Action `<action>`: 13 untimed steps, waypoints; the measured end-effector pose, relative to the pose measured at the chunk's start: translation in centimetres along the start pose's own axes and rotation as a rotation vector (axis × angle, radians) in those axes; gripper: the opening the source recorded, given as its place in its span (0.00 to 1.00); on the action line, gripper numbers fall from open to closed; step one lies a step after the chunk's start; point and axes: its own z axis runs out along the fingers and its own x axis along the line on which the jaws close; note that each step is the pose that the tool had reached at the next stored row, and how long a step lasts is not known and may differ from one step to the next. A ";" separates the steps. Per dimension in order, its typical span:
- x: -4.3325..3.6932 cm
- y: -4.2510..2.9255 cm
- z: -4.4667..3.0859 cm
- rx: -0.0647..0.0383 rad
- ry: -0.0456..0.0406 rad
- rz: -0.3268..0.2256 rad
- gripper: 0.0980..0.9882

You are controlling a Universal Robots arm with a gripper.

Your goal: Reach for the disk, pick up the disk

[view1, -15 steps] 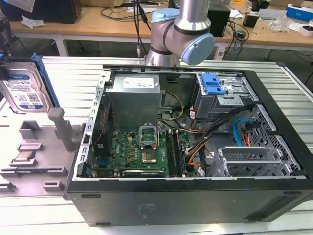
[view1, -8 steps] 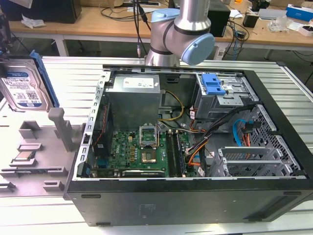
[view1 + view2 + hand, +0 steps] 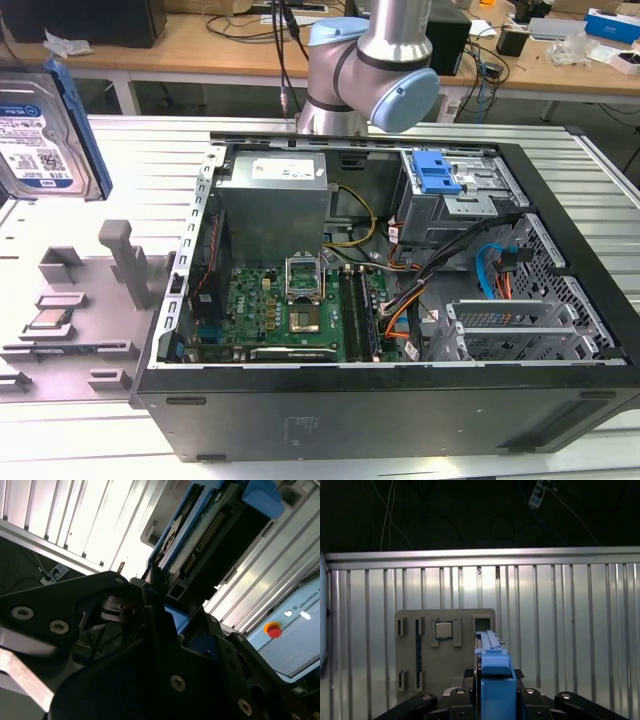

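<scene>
In the second wrist view, the black hand (image 3: 162, 600) occupies the foreground, gripping the near end of the disk (image 3: 210, 530). The disk is seen edge-on, connector pins exposed, in its blue bracket (image 3: 260, 497). Behind lie the ribbed white desk (image 3: 90, 520) and a red button (image 3: 272, 630) on a pale panel (image 3: 300, 647).

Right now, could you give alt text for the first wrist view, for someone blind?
The gripper clasps the disk, seen edge-on in its blue bracket, over a grey holder with a small chip on a ribbed metal table.
</scene>
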 end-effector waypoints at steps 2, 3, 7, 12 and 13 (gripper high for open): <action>0.00 0.00 -0.47 0.000 0.0000 0.000 0.30; 0.00 0.00 -0.67 0.000 0.0000 0.000 0.30; -0.02 0.02 -1.58 0.000 0.0000 0.000 0.30; -0.03 0.02 -2.28 0.000 0.0000 0.000 0.30; -0.04 0.02 -2.38 0.000 -0.0001 0.000 0.30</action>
